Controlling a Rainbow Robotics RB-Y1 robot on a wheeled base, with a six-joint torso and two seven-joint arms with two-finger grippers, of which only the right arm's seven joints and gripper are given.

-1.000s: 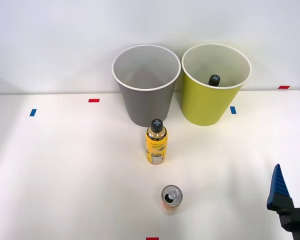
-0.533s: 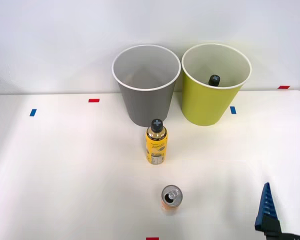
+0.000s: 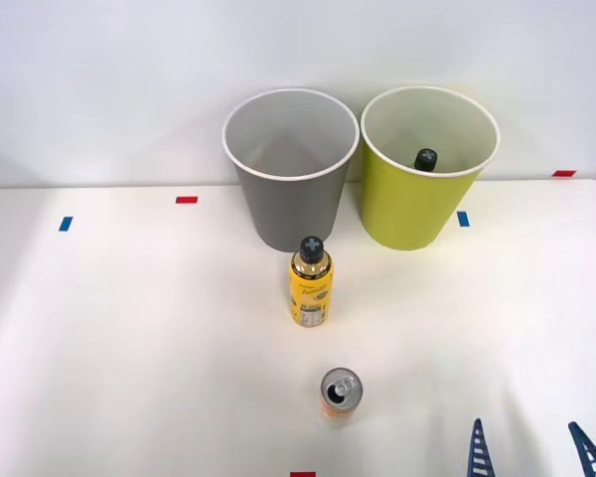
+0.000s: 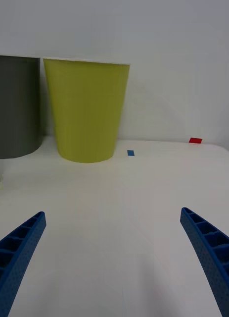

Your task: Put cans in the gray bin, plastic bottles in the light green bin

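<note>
An orange can [image 3: 340, 395] with a silver top stands upright near the table's front edge. Behind it stands a plastic bottle [image 3: 311, 283] with a yellow label and black cap, just in front of the gray bin [image 3: 291, 169]. To the right of that bin is the light green bin [image 3: 427, 194], with another black-capped bottle [image 3: 426, 159] inside it. My right gripper [image 3: 525, 425] is open at the front right, well to the right of the can, holding nothing. In the right wrist view its fingers [image 4: 25, 245] spread wide, facing the light green bin [image 4: 87, 109] and the gray bin [image 4: 15, 106].
Small tape marks dot the white table: red [image 3: 186, 200] and blue [image 3: 65, 224] on the left, blue [image 3: 463, 219] by the green bin, red [image 3: 563, 173] at the far right. A white wall rises behind the bins.
My right gripper has moved left and toward the front edge. One finger showed before; now both fingertips show, spread apart. Can, bottles and bins have not moved.
</note>
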